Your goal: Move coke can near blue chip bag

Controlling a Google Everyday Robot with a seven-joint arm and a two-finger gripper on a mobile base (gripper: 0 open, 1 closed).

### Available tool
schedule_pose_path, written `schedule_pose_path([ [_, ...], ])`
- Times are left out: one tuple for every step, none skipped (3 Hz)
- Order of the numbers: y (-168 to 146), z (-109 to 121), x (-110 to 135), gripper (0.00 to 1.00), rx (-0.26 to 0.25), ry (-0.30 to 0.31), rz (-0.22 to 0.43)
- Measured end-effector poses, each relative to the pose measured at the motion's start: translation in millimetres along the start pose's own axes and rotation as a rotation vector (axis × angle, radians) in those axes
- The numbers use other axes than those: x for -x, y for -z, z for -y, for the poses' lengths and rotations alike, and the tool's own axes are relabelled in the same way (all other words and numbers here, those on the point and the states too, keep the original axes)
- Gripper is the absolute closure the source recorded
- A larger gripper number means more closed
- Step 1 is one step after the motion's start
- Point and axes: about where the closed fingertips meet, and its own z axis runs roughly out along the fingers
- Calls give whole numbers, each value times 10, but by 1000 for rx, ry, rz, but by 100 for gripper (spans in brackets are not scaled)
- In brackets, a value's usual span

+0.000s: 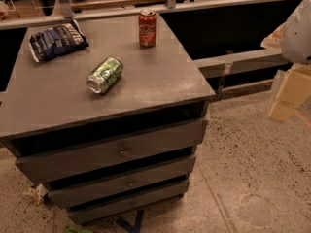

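Observation:
The coke can (147,28) is red with white script and a silver top. It stands upright near the back right corner of the grey cabinet top (155,81). The blue chip bag (57,41) lies flat at the back left corner, well to the left of the can. My gripper (290,95), pale and boxy under a white arm housing (297,30), hangs at the right edge of the view. It is off the cabinet, above the floor, far to the right of the can and holds nothing I can see.
A green and silver can (105,74) lies on its side mid-cabinet, between the bag and the front edge. The cabinet has three drawers (121,152) below. A railing (170,6) runs behind it. Speckled floor (252,178) lies to the right.

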Motion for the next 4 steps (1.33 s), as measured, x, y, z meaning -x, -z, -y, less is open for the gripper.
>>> schedule_pose_path([
  [0,0,0,0,0,0,0],
  [-72,65,-38,0,-29,-93,69],
  [-412,64,-305,0,-22,-387,236],
  [-717,156,-413,0,-30,-579,401],
])
